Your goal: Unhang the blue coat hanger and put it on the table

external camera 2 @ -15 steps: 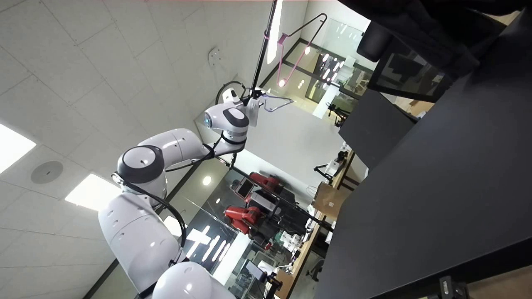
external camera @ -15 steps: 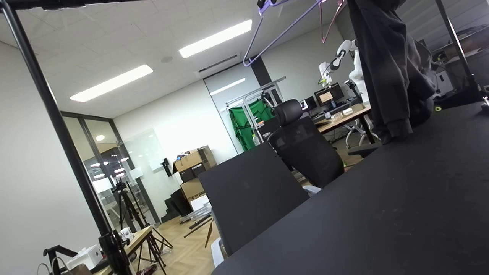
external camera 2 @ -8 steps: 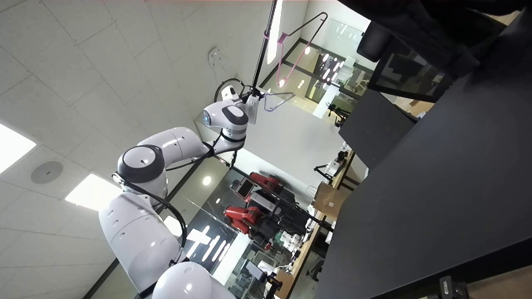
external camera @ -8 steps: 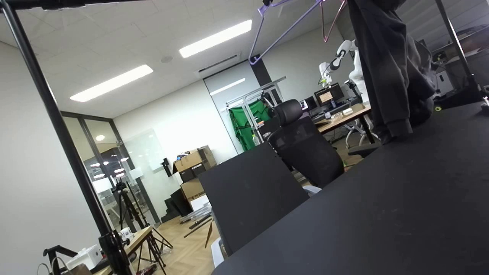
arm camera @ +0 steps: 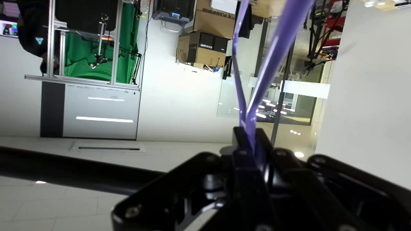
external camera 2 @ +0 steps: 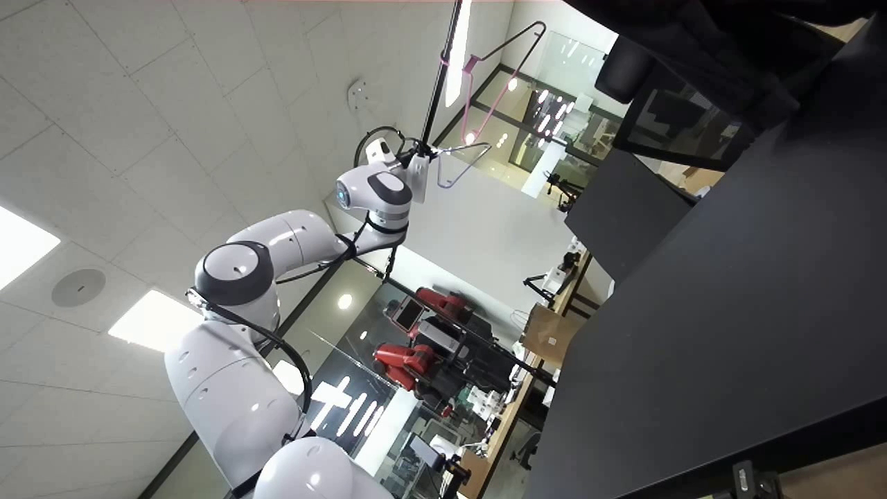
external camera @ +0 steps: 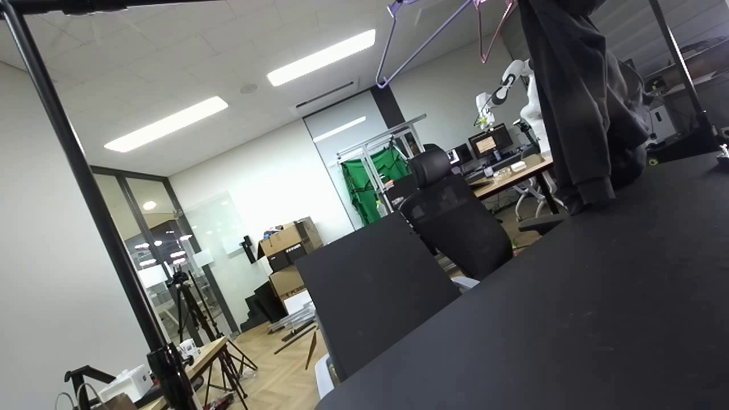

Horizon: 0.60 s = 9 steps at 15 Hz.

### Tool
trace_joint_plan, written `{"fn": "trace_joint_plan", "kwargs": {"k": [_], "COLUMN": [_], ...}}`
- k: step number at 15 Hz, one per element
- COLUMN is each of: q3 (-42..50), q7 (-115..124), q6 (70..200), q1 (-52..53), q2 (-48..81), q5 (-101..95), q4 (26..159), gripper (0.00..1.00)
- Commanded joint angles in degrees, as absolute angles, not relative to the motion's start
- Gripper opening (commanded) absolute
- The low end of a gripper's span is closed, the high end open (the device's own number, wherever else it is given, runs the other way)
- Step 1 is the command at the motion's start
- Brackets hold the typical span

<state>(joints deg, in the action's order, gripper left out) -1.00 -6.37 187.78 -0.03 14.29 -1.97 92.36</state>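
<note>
While the hand grips it, the blue hanger seems higher now.

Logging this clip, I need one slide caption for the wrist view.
Fingers pinch the lavender-blue coat hanger, a black rail at picture left and cardboard boxes appearing upside down beyond.

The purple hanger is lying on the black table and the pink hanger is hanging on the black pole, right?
Not quite: the purple hanger isn't lying on the black table. The wrist view shows it pinched in the gripper, and both exterior views show it up off the table. The pink hanger is indeed hanging on the black pole.
</note>
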Motion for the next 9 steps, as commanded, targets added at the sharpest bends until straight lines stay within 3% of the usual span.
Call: {"fn": "trace_joint_plan", "kwargs": {"k": [1, 5, 9], "q3": [-0.92, -1.13, -0.29], "q7": [-4.34, -4.01, -4.31], "q6": [187.08, 186.79, 176.47], "q1": [0.25, 0.37, 0.08], "q2": [13.29, 11.80, 7.88], "q5": [-1.77, -1.67, -2.12], "q4": [91.97, 92.88, 94.65], "gripper": [0.02, 0.02, 0.02]}}
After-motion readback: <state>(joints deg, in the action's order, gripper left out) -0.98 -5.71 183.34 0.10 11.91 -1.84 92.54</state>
